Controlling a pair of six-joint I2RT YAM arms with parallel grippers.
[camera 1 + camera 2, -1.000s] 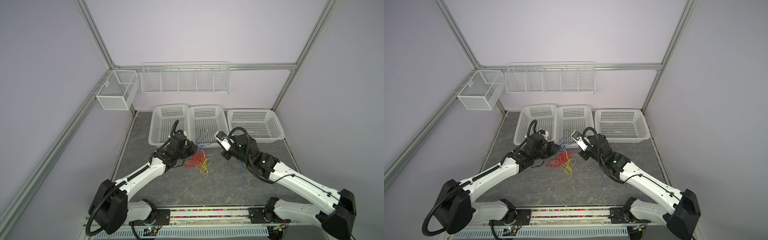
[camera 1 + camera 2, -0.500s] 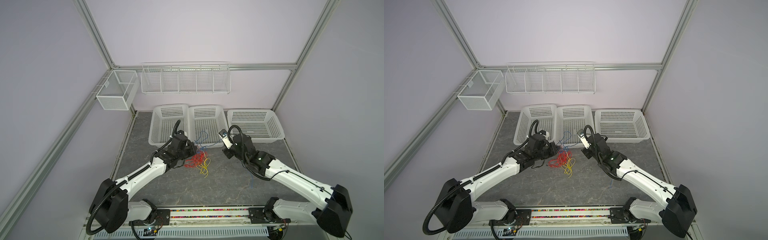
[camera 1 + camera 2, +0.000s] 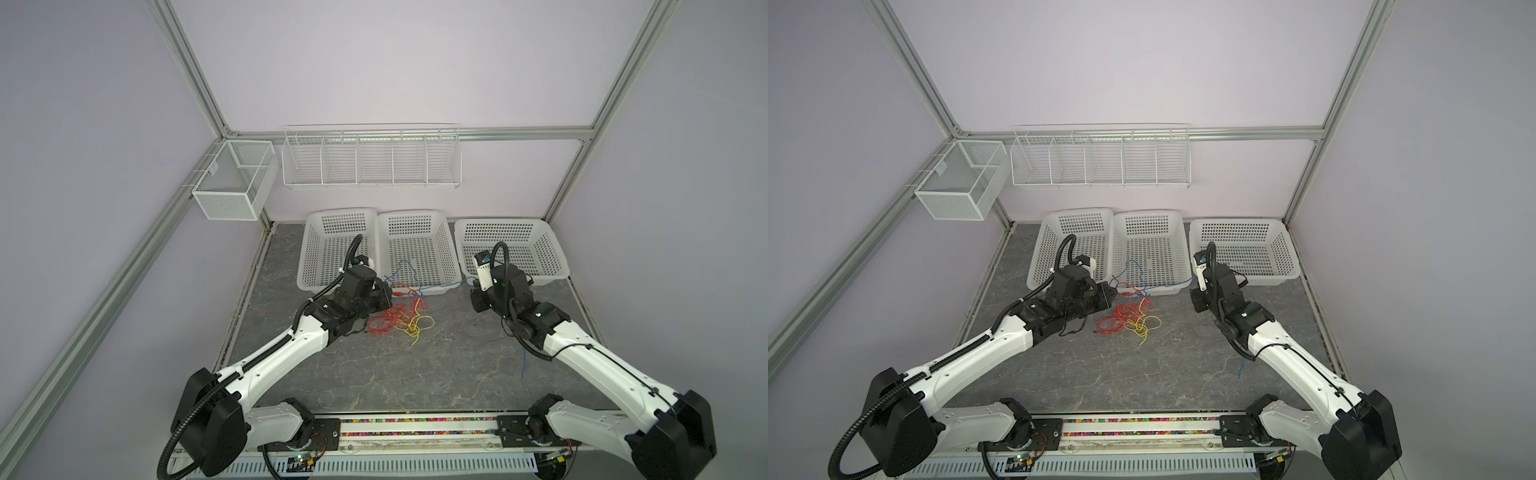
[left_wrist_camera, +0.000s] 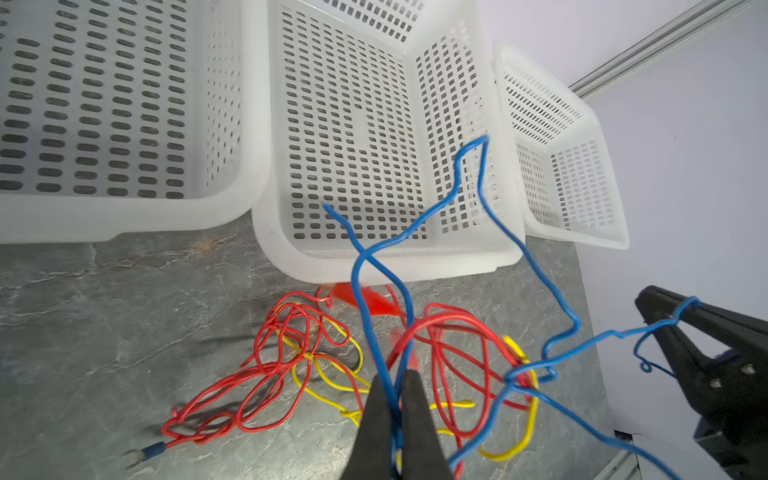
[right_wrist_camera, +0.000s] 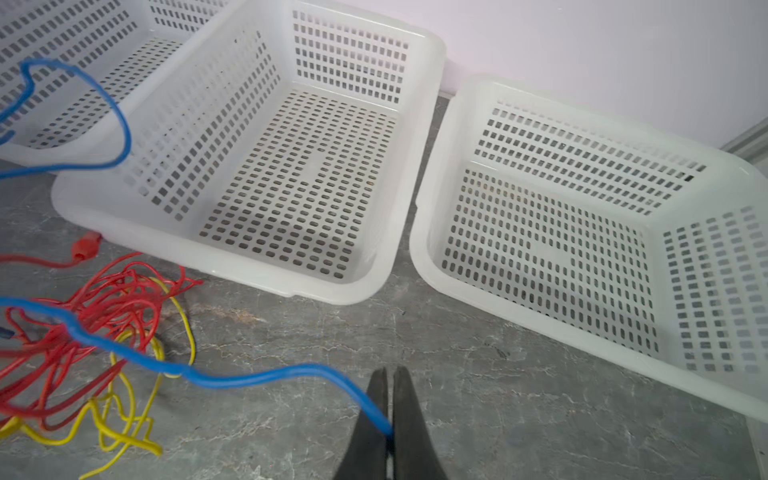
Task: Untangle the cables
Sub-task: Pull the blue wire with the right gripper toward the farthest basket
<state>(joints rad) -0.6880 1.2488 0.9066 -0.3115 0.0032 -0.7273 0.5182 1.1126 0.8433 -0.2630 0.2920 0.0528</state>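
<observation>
The cables lie in front of the middle basket: a red and yellow tangle on the grey table, with blue cable looping up above it. My left gripper is shut on blue cable at the tangle's left edge, above red loops and yellow loops. My right gripper is shut on a blue cable stretched from the tangle. A blue tail hangs under the right arm.
Three white perforated baskets stand in a row at the back, the middle one close behind the cables. A wire shelf and a mesh box hang on the walls. A red connector lies by the middle basket.
My right gripper has moved to the right, away from the tangle, drawing the blue cable out with it. The left gripper has stayed by the tangle.
</observation>
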